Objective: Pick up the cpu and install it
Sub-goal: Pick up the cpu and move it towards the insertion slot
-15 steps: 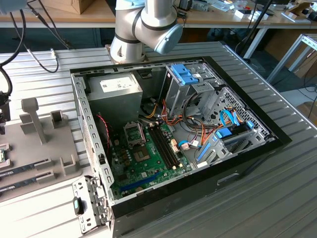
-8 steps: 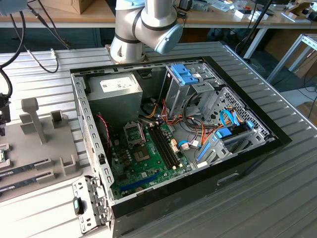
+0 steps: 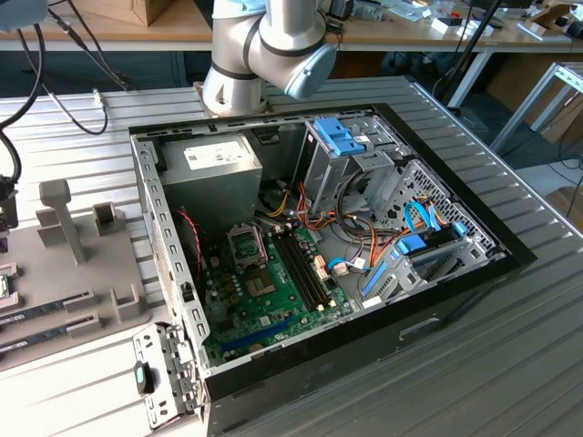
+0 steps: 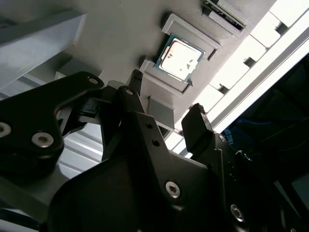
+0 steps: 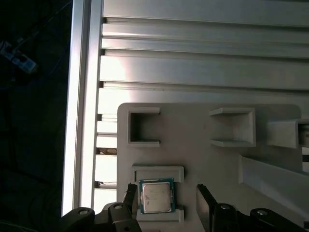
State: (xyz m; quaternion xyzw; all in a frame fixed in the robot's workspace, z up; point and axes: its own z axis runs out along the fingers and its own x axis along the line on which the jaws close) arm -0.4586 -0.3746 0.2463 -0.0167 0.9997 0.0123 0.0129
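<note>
My gripper is partly open, pointing down at the grey fixture plate. The cpu lies flat in its shallow nest there, in the gap between my fingers. It is close beside one and well apart from the other, so I judge I sit off-centre. It is square, its edges in line with my jaws. At the exterior view's top centre, my arm rises behind the open computer case.

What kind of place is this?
Probably a robotics lab or workshop: a robot arm beside an open computer case on a ribbed metal table, with cluttered workbenches behind.
</note>
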